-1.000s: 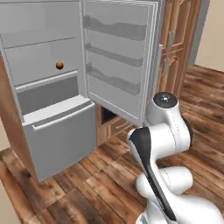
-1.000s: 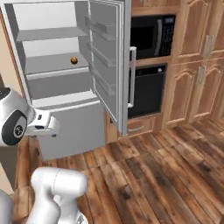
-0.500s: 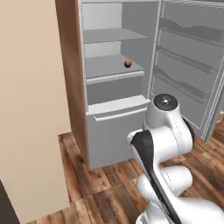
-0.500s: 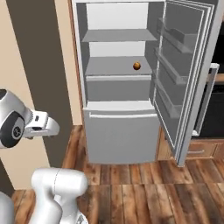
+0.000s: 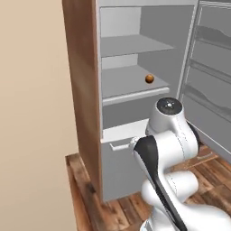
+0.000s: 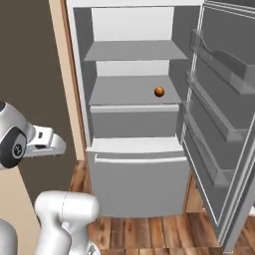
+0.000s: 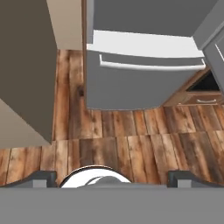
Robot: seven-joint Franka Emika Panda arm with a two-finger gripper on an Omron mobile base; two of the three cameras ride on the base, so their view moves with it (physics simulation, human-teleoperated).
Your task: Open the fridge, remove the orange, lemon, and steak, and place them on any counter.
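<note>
We saw the tall silver-grey brushed-steel fridge [image 6: 134, 179] standing open, its door [image 6: 226, 124] swung out to the right with grey door racks facing us. On the second grey inner shelf [image 6: 124, 92], toward its right end, sat the small round orange ball [image 6: 159, 91], also plain from the left base camera [image 5: 149, 79], alone on that shelf and touching nothing else. Below it the wide bottom drawer [image 7: 144, 83] was closed, its pale bar handle running across the front. We found the white arm's two-finger gripper [image 7: 113, 178] hanging low over the brown wooden plank floor [image 7: 131, 140], in front of the drawer and well apart from the orange; its two dark fingertips [image 7: 43, 178] stood spread wide at either side of the hand camera's picture, with nothing between them. A tan wall panel [image 5: 36, 113] flanked the fridge on the left.
</note>
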